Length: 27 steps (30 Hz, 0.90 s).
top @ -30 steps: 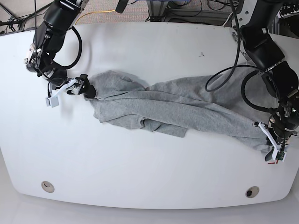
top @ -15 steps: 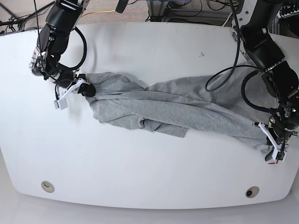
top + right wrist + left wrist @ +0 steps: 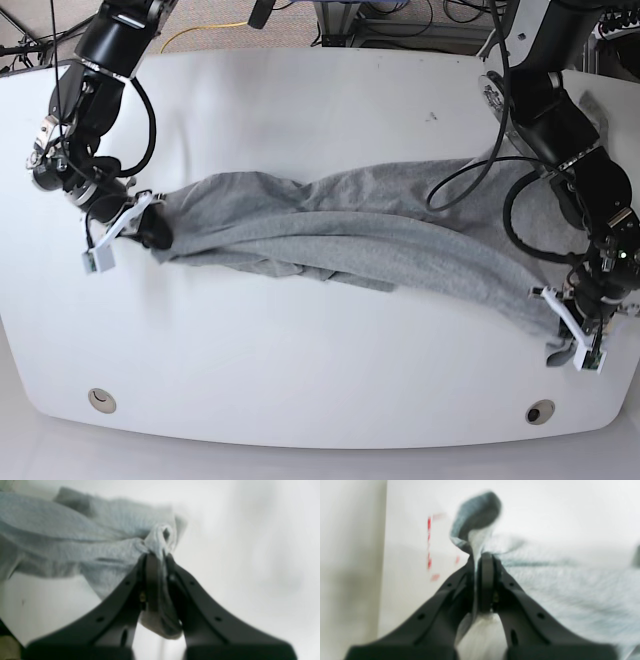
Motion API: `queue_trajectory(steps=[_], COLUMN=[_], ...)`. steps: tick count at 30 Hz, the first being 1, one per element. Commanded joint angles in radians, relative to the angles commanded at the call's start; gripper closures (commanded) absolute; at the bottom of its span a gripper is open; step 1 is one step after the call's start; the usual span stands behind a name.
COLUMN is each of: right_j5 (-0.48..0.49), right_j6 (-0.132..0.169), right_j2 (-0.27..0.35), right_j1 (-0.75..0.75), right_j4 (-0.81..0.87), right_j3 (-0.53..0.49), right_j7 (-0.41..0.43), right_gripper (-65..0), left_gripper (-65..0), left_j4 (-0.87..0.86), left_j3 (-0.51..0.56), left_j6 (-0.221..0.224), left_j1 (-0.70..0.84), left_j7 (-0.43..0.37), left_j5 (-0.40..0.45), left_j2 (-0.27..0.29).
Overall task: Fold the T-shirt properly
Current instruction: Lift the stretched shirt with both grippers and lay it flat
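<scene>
T-shirt (image 3: 340,235) drawn longer and straighter across the white surface (image 3: 300,370), right claw (image 3: 150,228) and left claw (image 3: 572,352) each clamped on an end, still bunched and far from flat enough for folding.

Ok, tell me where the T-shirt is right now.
In the base view the T-shirt lies stretched across the middle of the white table, pinched by the right gripper at the view's left and the left gripper at its right.

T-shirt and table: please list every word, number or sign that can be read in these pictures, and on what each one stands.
None can be read.
T-shirt: no lettering shows; only plain grey cloth.
Table: red marks in the left wrist view, too blurred to read.
</scene>
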Motion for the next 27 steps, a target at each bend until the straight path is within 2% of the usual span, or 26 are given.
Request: queue_trajectory(steps=[7,10,15,20,24,27], right_j5=[0.003,0.002,0.002,0.009,0.011,0.011], right_j6=[0.0,0.0,0.0,0.0,0.0,0.0], right_j2=[0.118,0.147,0.232,0.31,0.341,0.376], right_j1=[0.21,0.313,0.502,0.752,0.954,1.091], right_j4=[-0.103,-0.129,-0.164,-0.255,-0.319,-0.351], right_j3=[-0.075,-0.106,-0.216,-0.339,-0.44,-0.519], right_j7=[0.0,0.0,0.0,-0.005,-0.005,-0.005], right_gripper=[0.0,0.0,0.0,0.0,0.0,0.0], left_gripper=[-0.4,-0.4,-0.4,-0.4,-0.4,-0.4], left_j4=[0.029,0.051,0.084,0.092,0.081,0.069], left_j3=[0.002,0.003,0.006,0.006,0.02,0.049], left_j6=[0.0,0.0,0.0,0.0,0.0,0.0], left_j1=[-0.117,-0.178,-0.275,-0.41,-0.532,-0.62], left_j7=[0.041,0.041,0.051,0.054,0.054,0.054], left_j5=[-0.008,-0.008,-0.006,0.0,0.0,0.0], left_j2=[0.002,0.0,-0.006,-0.014,-0.051,-0.052])
